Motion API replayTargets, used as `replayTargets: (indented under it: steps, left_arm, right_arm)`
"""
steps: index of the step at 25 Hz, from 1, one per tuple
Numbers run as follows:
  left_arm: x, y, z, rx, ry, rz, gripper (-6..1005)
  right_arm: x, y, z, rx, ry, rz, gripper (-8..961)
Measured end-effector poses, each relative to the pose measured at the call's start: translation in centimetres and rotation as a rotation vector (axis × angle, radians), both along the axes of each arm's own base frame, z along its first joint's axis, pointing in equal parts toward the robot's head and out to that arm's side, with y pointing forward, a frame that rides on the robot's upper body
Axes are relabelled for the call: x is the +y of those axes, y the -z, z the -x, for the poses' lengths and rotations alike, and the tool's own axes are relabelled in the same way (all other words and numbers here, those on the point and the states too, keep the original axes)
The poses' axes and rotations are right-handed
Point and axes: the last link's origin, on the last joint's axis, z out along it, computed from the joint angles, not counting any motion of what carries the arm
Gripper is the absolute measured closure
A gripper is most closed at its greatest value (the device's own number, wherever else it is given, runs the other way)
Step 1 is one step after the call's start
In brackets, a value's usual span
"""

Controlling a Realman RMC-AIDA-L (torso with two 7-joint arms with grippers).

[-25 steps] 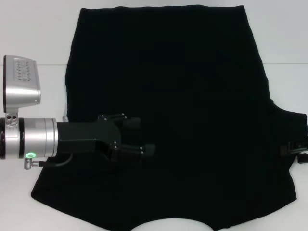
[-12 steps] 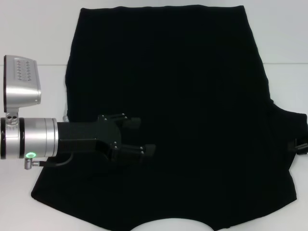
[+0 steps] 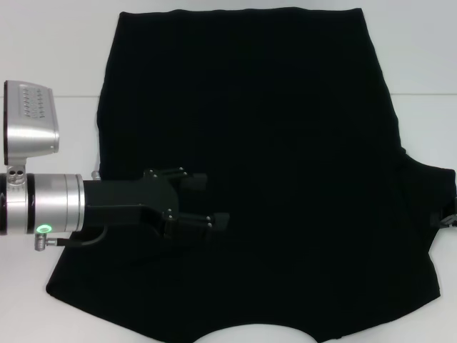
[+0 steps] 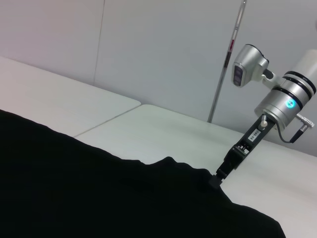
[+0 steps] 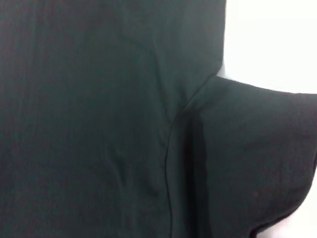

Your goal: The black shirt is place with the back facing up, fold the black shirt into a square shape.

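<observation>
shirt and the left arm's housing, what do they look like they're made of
Shirt: soft matte black fabric, likely a cotton knit; it lies limp, and the right wrist view shows a stitched sleeve seam and shallow creases. Left arm housing: looks like brushed or satin silver metal, though coated plastic is possible; it carries soft highlights. The left gripper is matte black, hard-edged, with small screws.

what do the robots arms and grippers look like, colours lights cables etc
The left arm is a silver cylinder with black bands, a small green light and a thin dark cable beneath; a silver boxy module with a dotted grille sits above it. Its left gripper is matte black with small silver screws. The right arm matches, with a cyan light and black right gripper.
</observation>
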Motion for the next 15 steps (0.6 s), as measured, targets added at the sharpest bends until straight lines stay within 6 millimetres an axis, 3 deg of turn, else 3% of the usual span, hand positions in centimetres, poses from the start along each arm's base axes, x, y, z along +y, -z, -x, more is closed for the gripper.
replayTargets:
  steps: [5,15]
  left_arm:
    - [0.0,0.0,0.0,-0.002,-0.005,0.002,66]
    - [-0.1,-0.1,-0.2,-0.023,-0.046,0.029,65]
  right_arm:
    - [-0.3,-0.5,-0.5,0.003,-0.021,-0.025,919]
    - [-1.3,-3.6,-2.4,-0.008,-0.056,-0.103,919]
